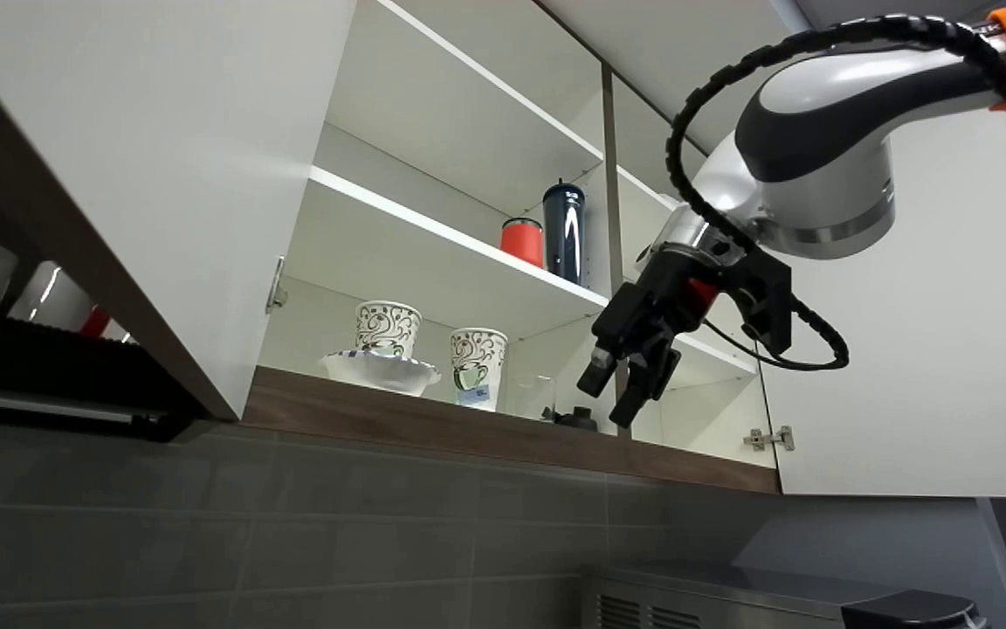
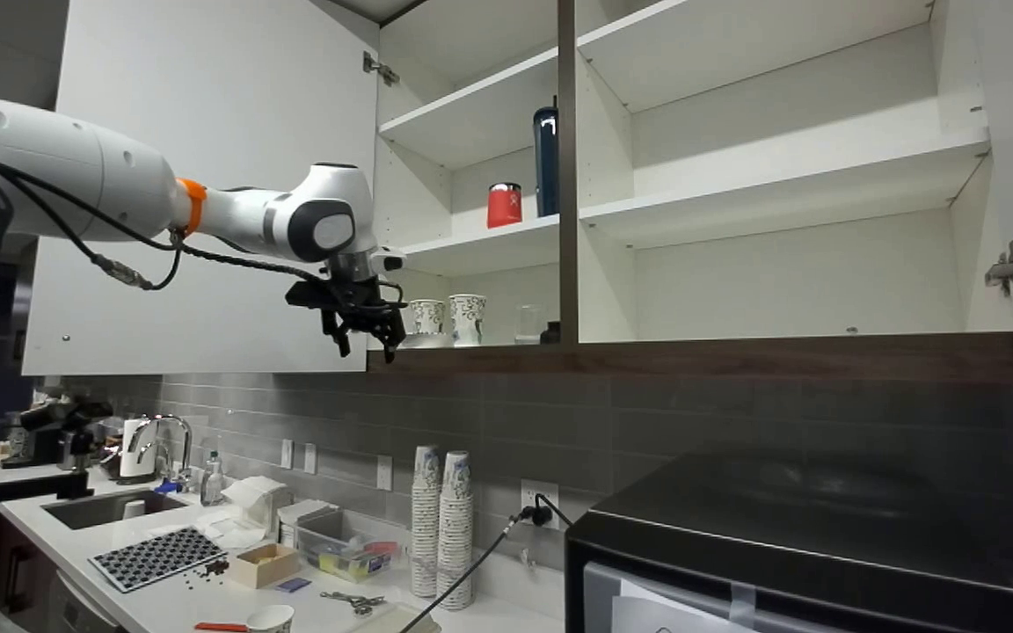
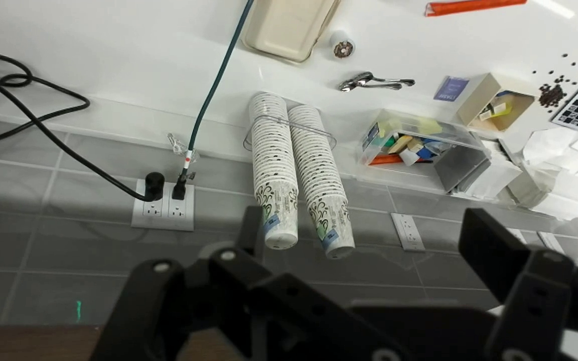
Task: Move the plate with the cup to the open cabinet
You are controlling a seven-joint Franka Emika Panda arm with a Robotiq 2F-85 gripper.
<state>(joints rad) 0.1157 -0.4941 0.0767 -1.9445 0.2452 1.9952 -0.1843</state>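
One tapered white cup with dark scrollwork rests on the small round white plate with a wavy, dark-marked rim, and we see both standing low inside the large white cabinet with a brown wood bottom edge, just beside the white tumbler with scrollwork and greenish print; our black two-fingered hand hangs in front of the cabinet, spread wide around bare air, apart from plate and cup

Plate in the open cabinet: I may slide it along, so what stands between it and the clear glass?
A second patterned cup stands between the plate and the clear glass; both exterior views show this.
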